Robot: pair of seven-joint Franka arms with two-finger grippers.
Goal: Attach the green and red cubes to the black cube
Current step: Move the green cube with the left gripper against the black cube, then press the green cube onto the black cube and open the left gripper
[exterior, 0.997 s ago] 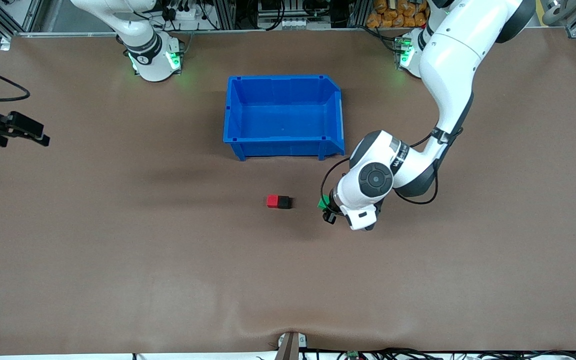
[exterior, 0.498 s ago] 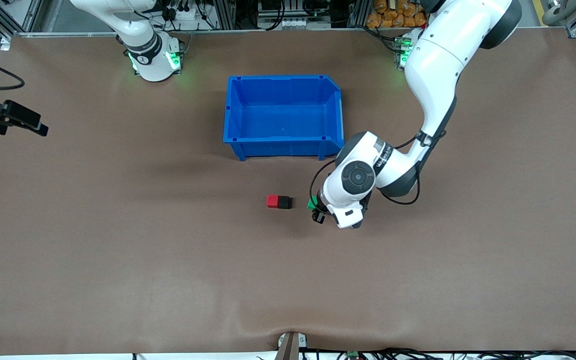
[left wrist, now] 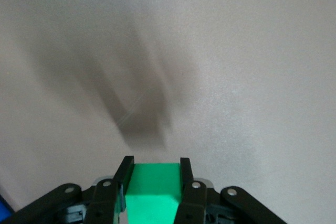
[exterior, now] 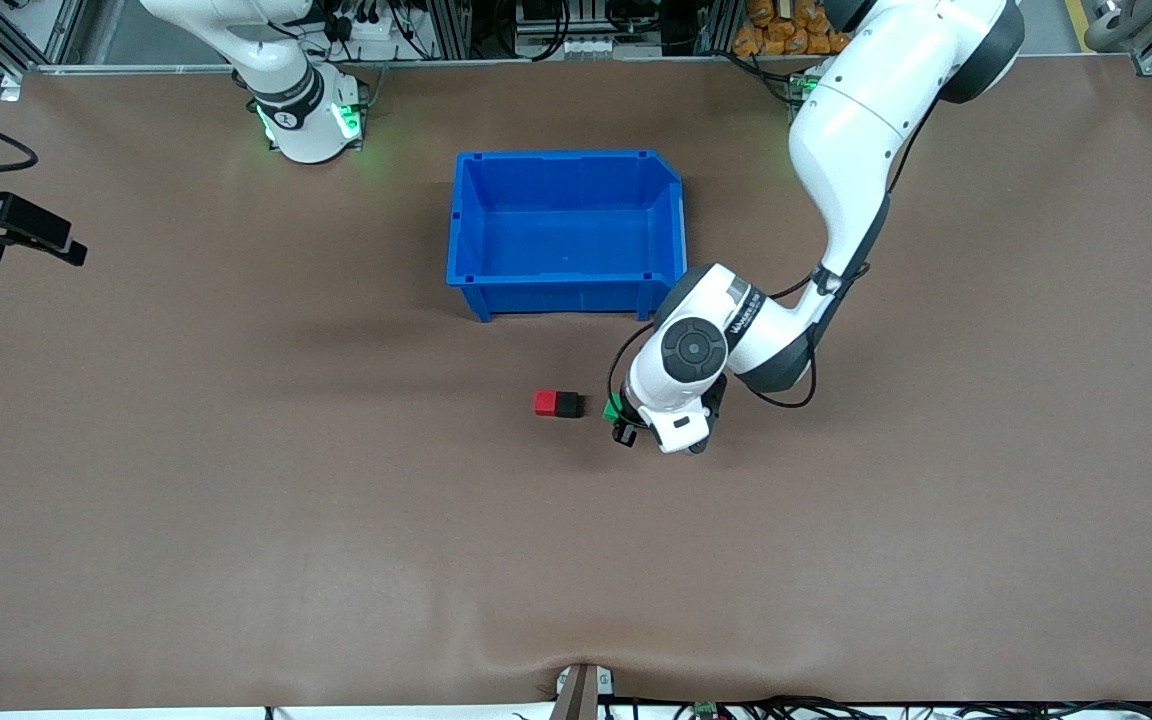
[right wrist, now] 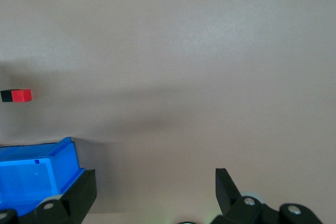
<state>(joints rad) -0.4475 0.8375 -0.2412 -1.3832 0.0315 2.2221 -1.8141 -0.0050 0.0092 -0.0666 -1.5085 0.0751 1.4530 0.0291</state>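
**Front view: green cube in hand, 1 of 2 joints made**

We record the left gripper (exterior: 623,420) clamped on the green cube (exterior: 614,406), just off the table and close beside the black cube (exterior: 568,404), toward the left arm's end. The left wrist view shows both fingers (left wrist: 124,178) pressed flat on the green cube (left wrist: 153,192). The red cube (exterior: 544,402) already sits flush against the black cube, on the face toward the right arm's end. The blue bin (exterior: 468,262) lies farther from the front camera. The right gripper (exterior: 31,236) waits at the table edge, jaws wide and empty.

We judge 1 attachment done; 1 left: green onto black's free face.
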